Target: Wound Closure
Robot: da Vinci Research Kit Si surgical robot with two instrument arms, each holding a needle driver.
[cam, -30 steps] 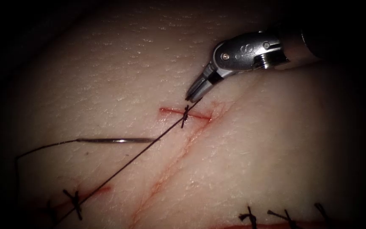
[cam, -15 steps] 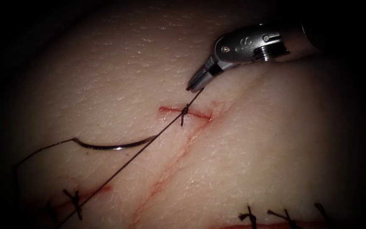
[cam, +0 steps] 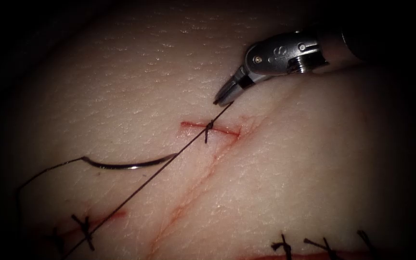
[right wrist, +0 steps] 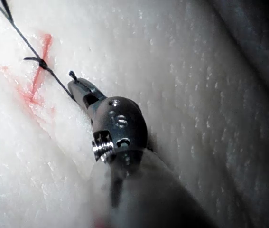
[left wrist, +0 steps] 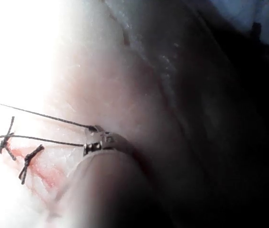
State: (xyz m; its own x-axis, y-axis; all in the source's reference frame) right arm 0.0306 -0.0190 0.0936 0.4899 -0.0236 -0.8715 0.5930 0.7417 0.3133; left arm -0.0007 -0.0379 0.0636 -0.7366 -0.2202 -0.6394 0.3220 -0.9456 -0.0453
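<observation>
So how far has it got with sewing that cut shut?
Done: one knot sits across the short red cut, and other finished stitches show lower on the tissue. In hand: the right tool is shut on the thread, taut from that knot; the left tool holds thread too. The needle lies free on the surface, left of the cut. Left: the thread is uncut.

The right tool [cam: 223, 97] has its shaft cut off by the endoscope view's edge. From its jaws the thread [cam: 160, 169] runs away past the knot [cam: 209, 125] and leaves the frame.
</observation>
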